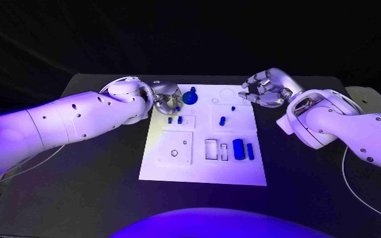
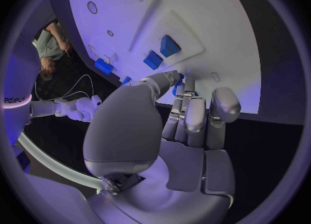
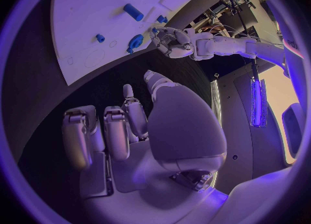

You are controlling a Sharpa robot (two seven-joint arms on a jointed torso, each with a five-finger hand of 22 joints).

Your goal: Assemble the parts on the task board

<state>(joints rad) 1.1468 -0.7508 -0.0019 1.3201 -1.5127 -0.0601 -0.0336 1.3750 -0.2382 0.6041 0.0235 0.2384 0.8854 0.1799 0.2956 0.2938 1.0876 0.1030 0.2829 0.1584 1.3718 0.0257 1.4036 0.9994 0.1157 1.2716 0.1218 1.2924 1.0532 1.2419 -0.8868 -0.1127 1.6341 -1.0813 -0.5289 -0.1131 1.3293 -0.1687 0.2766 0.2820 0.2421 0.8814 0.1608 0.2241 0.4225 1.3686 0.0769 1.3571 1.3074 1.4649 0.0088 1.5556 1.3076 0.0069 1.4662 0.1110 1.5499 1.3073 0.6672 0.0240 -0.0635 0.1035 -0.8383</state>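
Observation:
The white task board lies in the middle of the black table. A round blue part sits at its far left corner. My left hand is right beside it, and in the left wrist view the thumb and a fingertip are close to the round blue part. Two small blue parts, another and two longer blue blocks stand on the board. My right hand hovers off the board's far right corner, fingers curled in on nothing.
Empty outlined slots and a square plate with a small hole mark the board's near half. Black table surrounds the board. A pale object sits at the table's far right edge.

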